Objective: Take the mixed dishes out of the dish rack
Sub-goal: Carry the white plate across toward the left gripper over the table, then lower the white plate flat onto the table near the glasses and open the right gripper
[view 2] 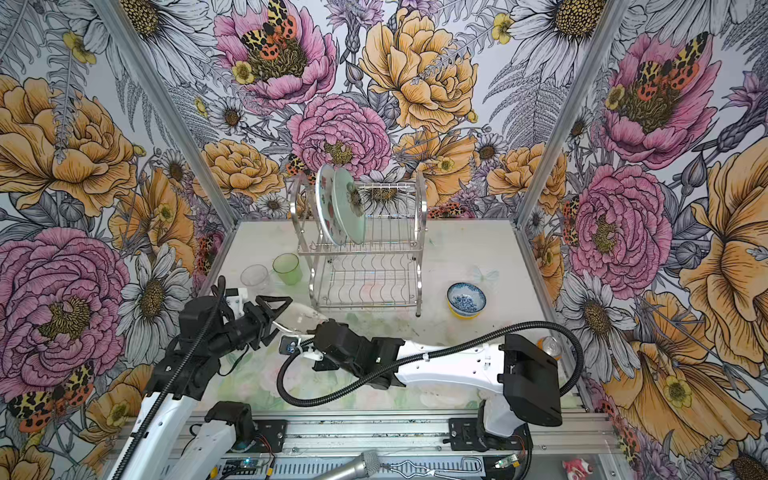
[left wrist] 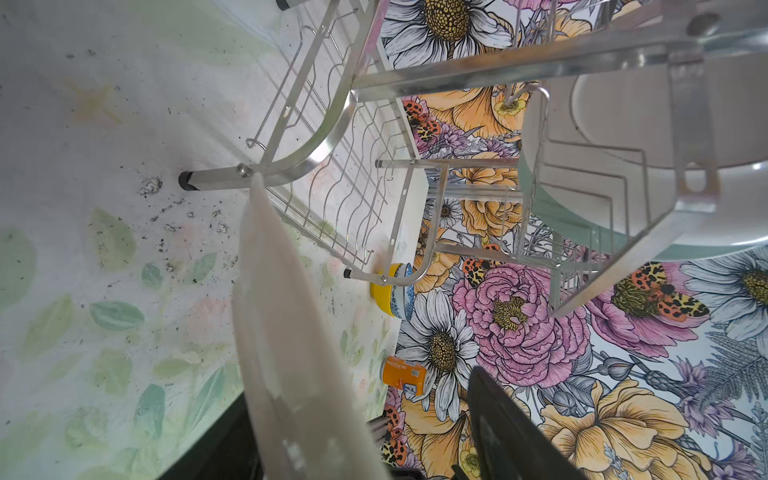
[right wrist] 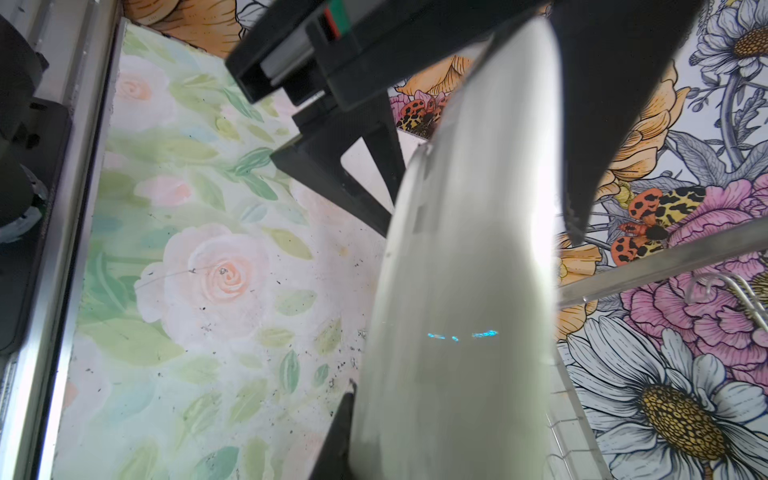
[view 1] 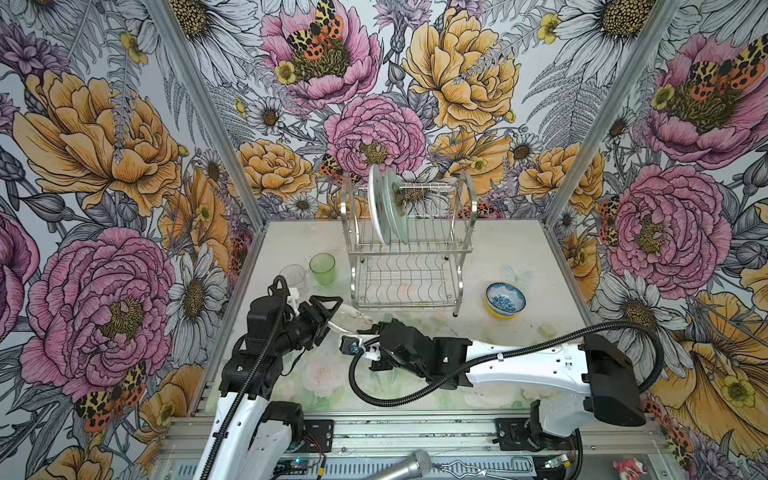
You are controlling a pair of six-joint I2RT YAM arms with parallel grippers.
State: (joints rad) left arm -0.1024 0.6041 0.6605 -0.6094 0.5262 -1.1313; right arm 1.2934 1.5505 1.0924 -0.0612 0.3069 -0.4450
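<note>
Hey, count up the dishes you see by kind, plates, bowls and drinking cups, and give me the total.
Plates: 3 (watermelon-print plate, pale green plate, cream plate)
Bowls: 2 (blue-and-white bowl, yellow bowl)
Cups: 2 (green tumbler, clear glass)
Total: 7

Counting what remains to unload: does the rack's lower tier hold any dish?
No; the dish rack's lower tier is bare wire, with plates only on top.
</note>
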